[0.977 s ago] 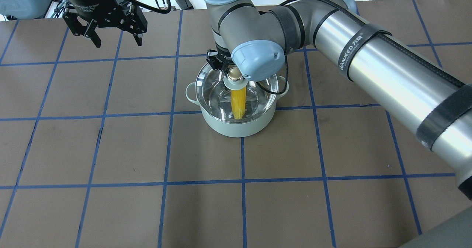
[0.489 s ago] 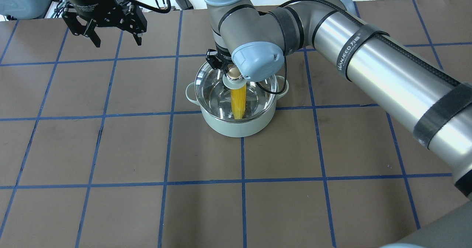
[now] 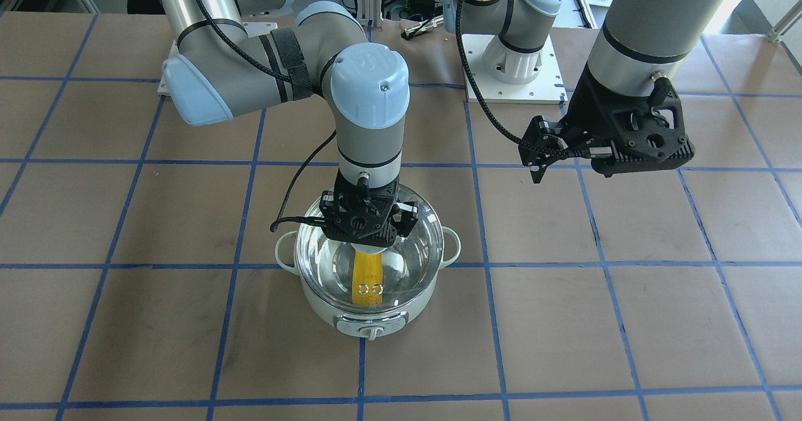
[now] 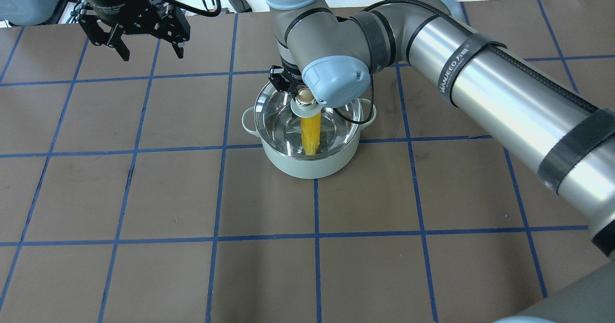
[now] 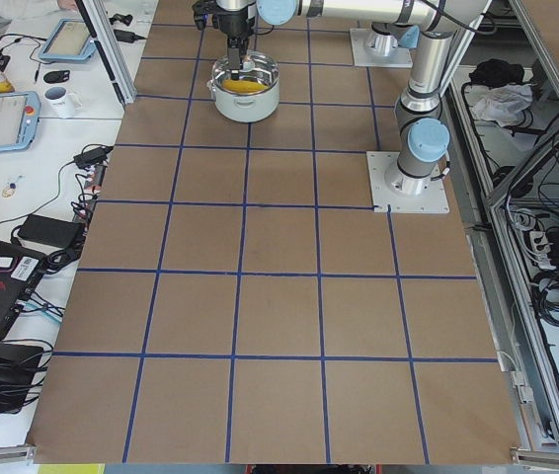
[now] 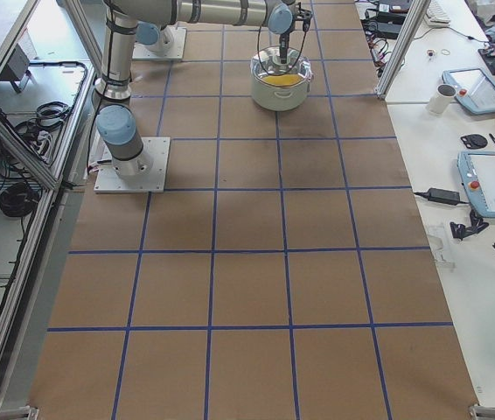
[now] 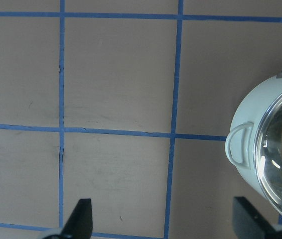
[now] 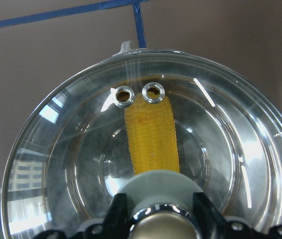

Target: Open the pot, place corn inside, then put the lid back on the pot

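One control knob [image 3: 371, 332] faces the front camera, nearest of all, on the mint-green pot [image 4: 307, 167], which stands on the brown counter [image 4: 144, 193] right over a blue tape line [image 4: 216, 193]. Just behind it, two metal-ringed vent holes [image 8: 123, 95] glint in the clear lid [image 3: 416, 252]. The lid covers the pot's mouth, but whether it sits fully down on the rim, I cannot tell. Through the glass there's the corn [image 4: 311, 133], lying inside the pot and running from the front wall back under the lid's round knob [image 4: 303, 95]. Onto that knob the right tool [image 3: 368, 239] comes straight down, its fingers [image 8: 116, 209] pressed to either side, clamped on the lid. Farther back, on the robot's left side, the left tool [image 4: 153, 54] hangs above the counter, well apart from the pot, fingers [image 7: 81, 221] spread wide with nothing between them. Farthest away sits the left arm's white base plate [image 3: 482, 92].
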Controlling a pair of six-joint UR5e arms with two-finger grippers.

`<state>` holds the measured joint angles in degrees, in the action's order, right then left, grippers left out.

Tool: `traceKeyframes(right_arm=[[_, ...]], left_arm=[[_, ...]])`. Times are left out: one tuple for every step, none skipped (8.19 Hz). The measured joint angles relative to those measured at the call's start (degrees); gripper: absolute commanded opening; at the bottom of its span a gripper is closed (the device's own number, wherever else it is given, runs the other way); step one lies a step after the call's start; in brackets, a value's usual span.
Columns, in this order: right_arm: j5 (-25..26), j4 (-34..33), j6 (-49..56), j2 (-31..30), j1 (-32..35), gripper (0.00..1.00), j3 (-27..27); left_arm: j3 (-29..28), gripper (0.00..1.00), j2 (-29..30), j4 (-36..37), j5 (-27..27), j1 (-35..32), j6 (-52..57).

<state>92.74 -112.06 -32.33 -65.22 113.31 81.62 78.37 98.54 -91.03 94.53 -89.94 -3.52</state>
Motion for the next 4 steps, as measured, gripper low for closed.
traceKeyframes(right_arm=[[0.0, 0.0, 0.0, 0.0, 0.0, 0.27, 0.0], [0.0, -0.1, 0.0, 0.1, 0.0, 0.27, 0.0], [0.0, -0.2, 0.0, 0.1, 0.0, 0.35, 0.0], [0.0, -0.2, 0.1, 0.1, 0.0, 0.46, 0.0]], left_arm=[[0.0, 1.0, -0.1, -0.2, -1.3, 0.0, 0.0], [0.0, 1.0, -0.4, -0.3, -2.2, 0.0, 0.1], [0.2, 1.0, -0.9, -0.4, -2.8, 0.0, 0.2], [0.6, 1.0, -1.2, -0.5, -3.0, 0.0, 0.4]])
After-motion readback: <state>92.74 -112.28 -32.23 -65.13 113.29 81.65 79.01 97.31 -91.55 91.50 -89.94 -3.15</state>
